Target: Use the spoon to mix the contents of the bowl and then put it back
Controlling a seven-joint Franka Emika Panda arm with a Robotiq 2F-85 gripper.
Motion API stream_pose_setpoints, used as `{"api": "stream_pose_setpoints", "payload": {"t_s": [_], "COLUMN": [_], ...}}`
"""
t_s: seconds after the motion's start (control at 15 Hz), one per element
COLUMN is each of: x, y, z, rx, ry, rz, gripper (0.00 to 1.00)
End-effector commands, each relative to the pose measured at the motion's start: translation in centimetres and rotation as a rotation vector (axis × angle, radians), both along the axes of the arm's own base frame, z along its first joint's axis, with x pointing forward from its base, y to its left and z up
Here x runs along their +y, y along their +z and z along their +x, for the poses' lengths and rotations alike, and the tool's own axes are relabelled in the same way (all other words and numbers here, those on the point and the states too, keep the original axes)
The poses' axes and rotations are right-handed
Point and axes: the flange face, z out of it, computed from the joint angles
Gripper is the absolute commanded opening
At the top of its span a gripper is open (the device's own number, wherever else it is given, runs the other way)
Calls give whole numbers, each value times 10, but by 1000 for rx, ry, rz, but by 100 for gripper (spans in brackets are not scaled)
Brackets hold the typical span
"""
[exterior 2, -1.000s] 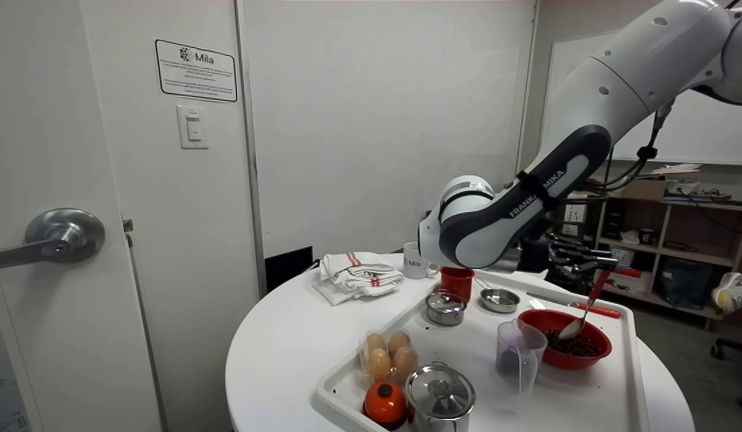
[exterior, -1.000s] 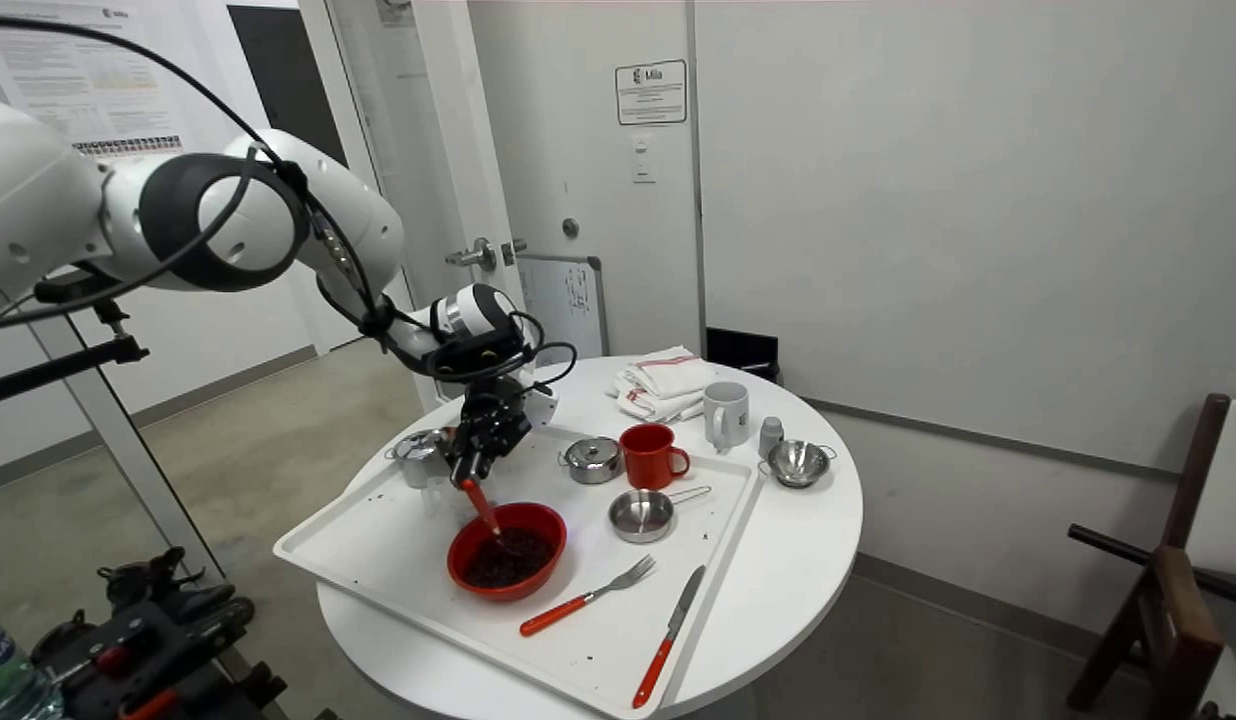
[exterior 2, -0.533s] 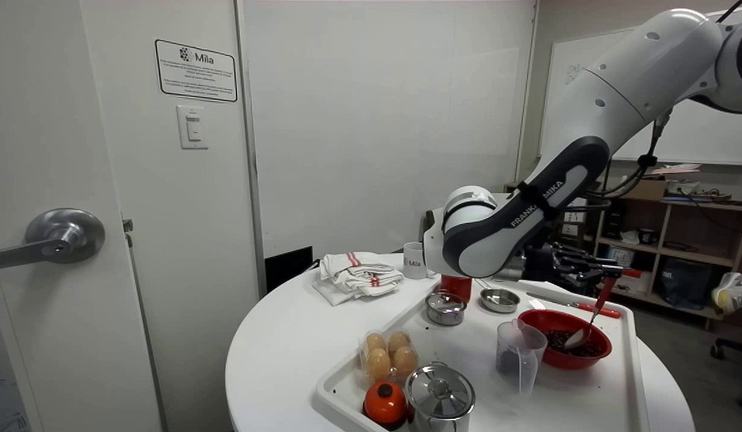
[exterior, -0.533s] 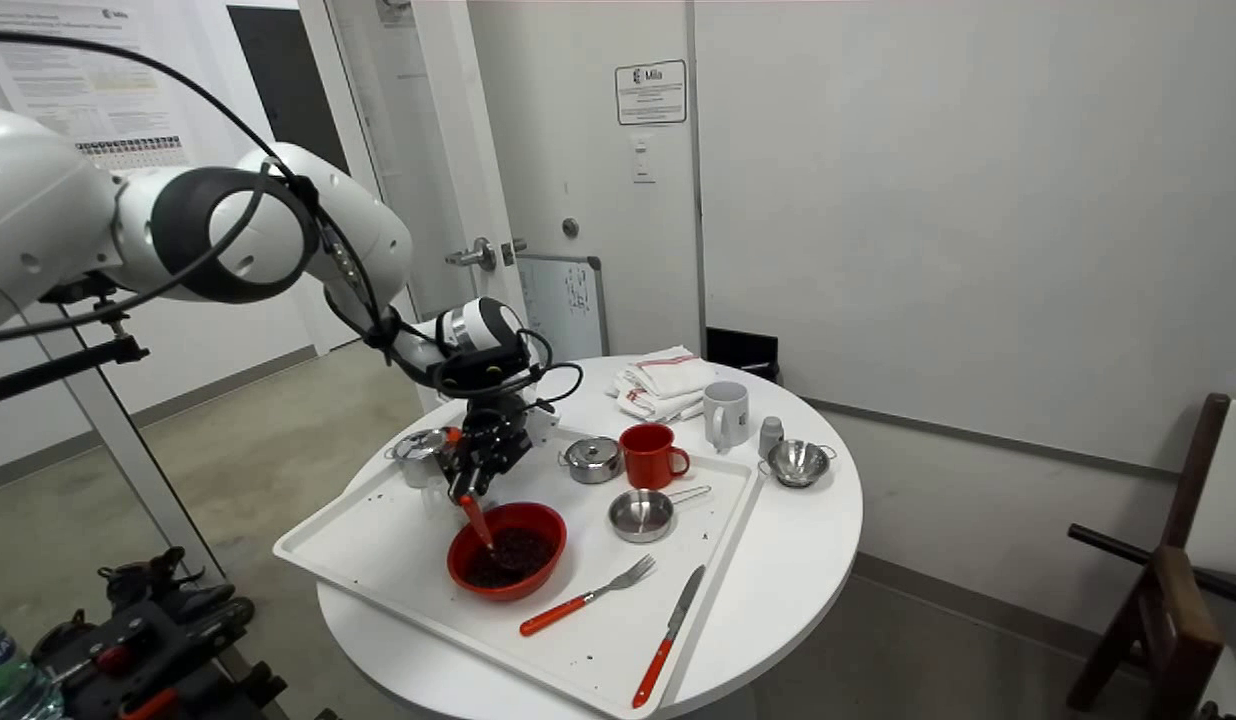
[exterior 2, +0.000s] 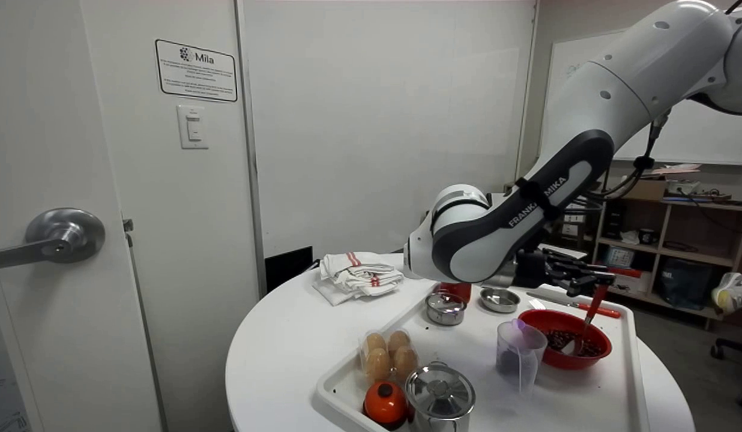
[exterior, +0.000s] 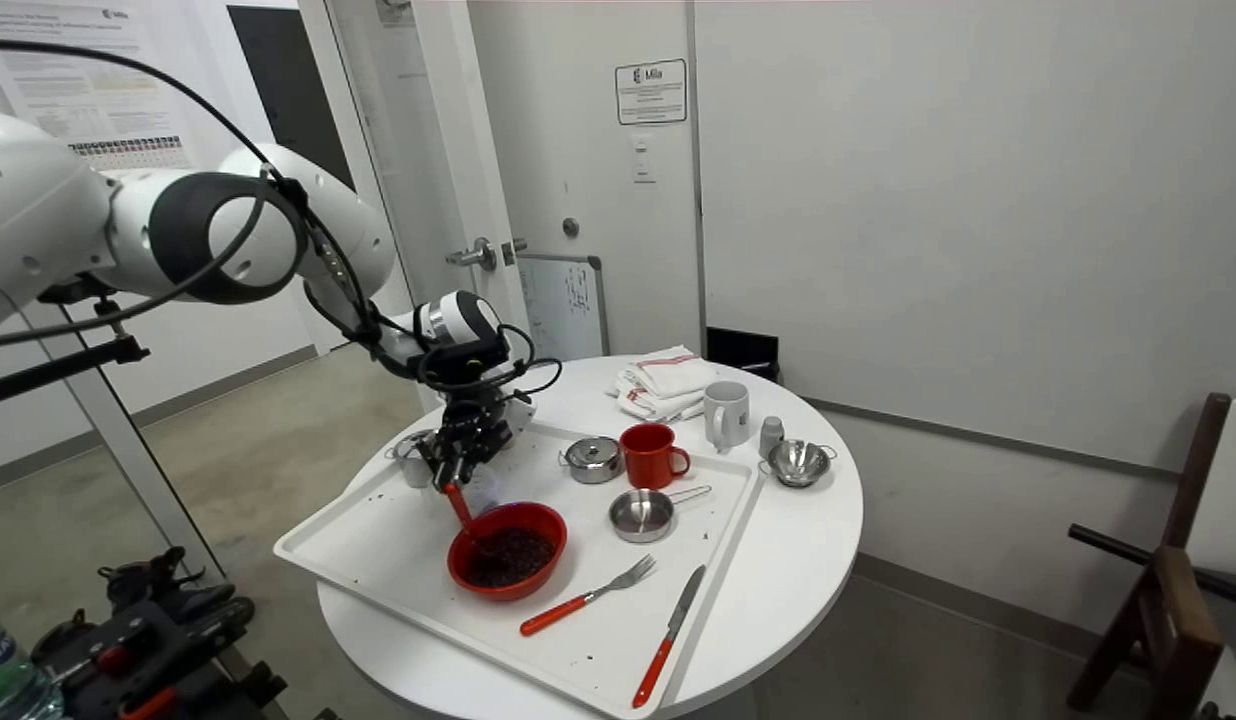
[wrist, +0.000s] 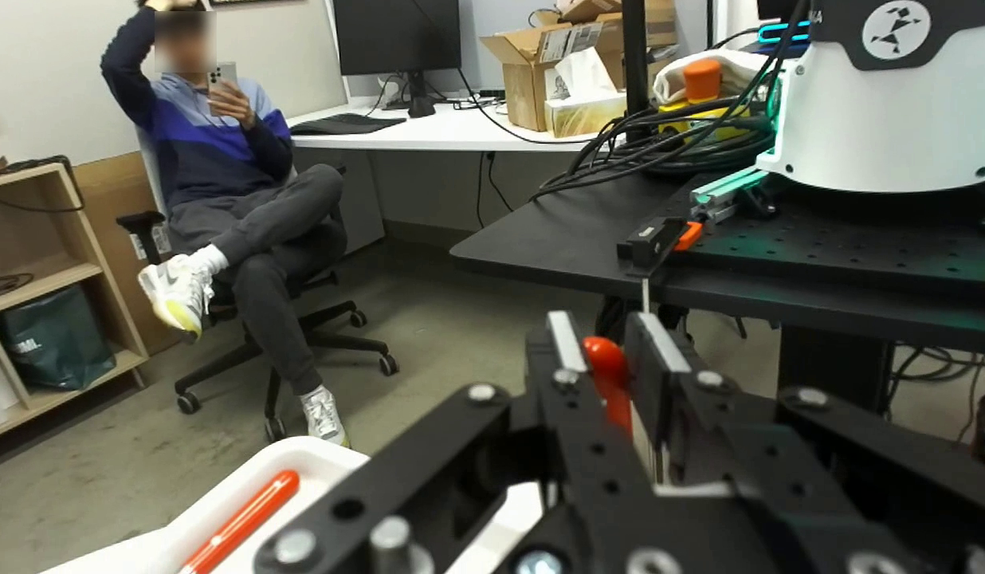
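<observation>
From far away I am working the hand (wrist: 610, 351), and it is gripping the red-handled spoon (exterior 2: 595, 305) near the top of its handle. The spoon is leaning, with its pale end sitting down among the dark bits (exterior: 513, 558) inside the red bowl (exterior 2: 572, 362). The bowl is resting on a white tray (exterior: 368, 550) on the counter (exterior: 803, 530). I am guessing this is the mixing part, and the putting back is not yet done. To mix well, I am planning slow, small circles, going low to turn over the bits but not pressing hard on the bottom. I am hoping not to bump the rim, because a push there might slide the bowl into the see-through jug (exterior 2: 520, 353). The jug is standing just beside it; I cannot tell if they are touching. I am holding the spoon high up, so I am expecting it to twist a bit, and I am wanting a snug squeeze. Before lifting it out, I am planning to let loose bits drop back in.
</observation>
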Motion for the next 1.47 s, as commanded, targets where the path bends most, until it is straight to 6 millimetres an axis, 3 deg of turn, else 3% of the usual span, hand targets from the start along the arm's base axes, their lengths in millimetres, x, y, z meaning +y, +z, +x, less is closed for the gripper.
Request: {"api": "stream_pose_setpoints", "payload": {"t_s": [0.0,0.4,0.87,1.13,1.4], "x": [4,-39,-86,-81,-51], "y": [8,18,-4,-6,-1], "z": [21,48,37,28,26], "rx": [-37,-119,-82,-64,-54], "ry": [-4,-68,-152,-157,-112], "rz": [-25,-98,-118,-75,-14], "gripper": [9,9,9,9,9]}}
